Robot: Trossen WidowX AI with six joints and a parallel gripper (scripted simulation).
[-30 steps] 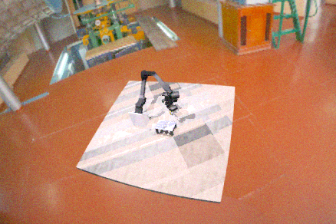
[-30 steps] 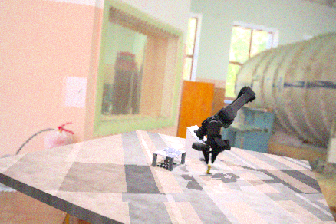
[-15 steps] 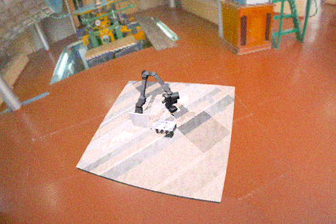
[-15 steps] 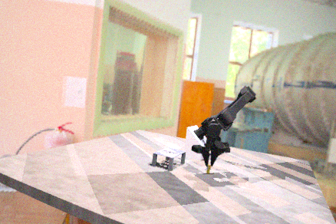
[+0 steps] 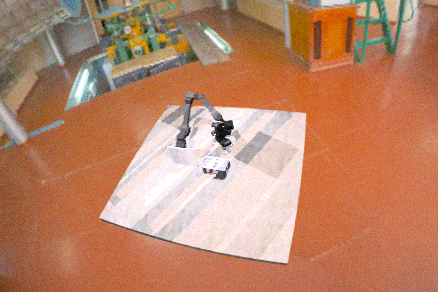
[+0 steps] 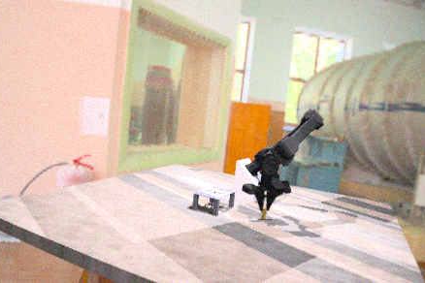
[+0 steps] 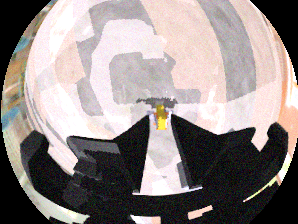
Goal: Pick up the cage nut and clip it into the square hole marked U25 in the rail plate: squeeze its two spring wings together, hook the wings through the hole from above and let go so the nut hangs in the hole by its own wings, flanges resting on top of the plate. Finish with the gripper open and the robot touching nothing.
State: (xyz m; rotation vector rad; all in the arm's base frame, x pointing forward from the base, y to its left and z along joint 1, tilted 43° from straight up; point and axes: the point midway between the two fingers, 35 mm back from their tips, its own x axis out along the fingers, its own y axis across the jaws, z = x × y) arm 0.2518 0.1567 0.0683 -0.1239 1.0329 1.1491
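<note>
Gripper (image 5: 225,144) (image 6: 264,208) (image 7: 160,117) is down low over the surface (image 5: 206,220) (image 6: 190,228) (image 7: 240,50), fingers pointing down. Opening is narrow: a small gap at the tips, not pressed together. Cage nut (image 6: 263,213) (image 7: 161,120) sits in that gap, yellow body between the two black fingertips in the wrist view. Reads as straddled rather than gripped; can't tell if either tip touches it. Pale bits show either side of the yellow, too blurred to call.

In the exterior view the nut is upright or close to it, slightly tilted, lower end at the surface. Can't tell whether it bears on it. A thin dark patch (image 7: 157,101) shows on the surface right by the nut. In the top view the nut is too small to make out clearly.

Rail plate (image 5: 217,163) (image 6: 213,194) stands apart from gripper and nut, white top level on dark legs, left of the gripper in the exterior view. Nut is not in the plate. U25 marking unreadable at this size, so can't say which hole it is.

Arm (image 5: 188,112) (image 6: 297,138) is bent over at the elbow, reaching down to the nut. White panel (image 5: 182,155) (image 6: 243,170) stands by the arm's foot, also clear of the rail plate.
</note>
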